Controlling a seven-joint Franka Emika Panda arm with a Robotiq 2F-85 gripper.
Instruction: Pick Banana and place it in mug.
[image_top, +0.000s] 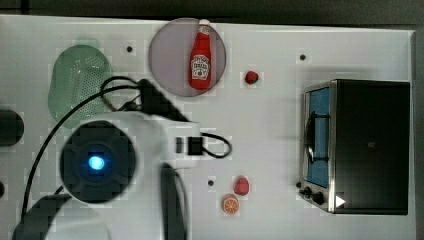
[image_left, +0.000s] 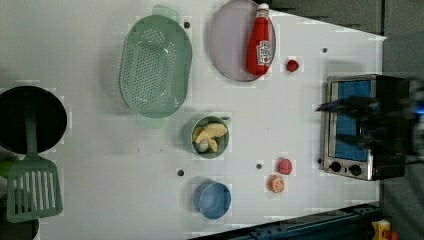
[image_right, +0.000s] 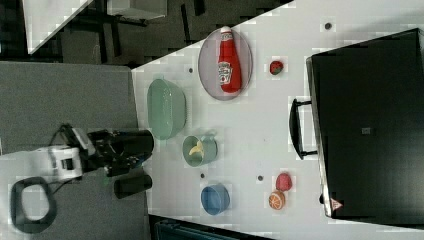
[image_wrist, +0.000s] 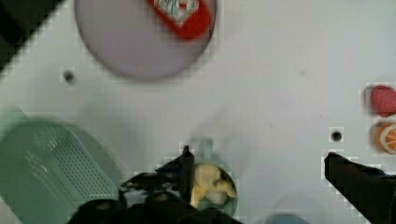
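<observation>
Your hand hangs open and empty above the desk, its two dark fingers spread wide. Look under it: the banana sits inside the mug, between the green basket and the blue cup. On the grey plate lies a red ketchup bottle with a white label you cannot read.

White arm — black cables
</observation>
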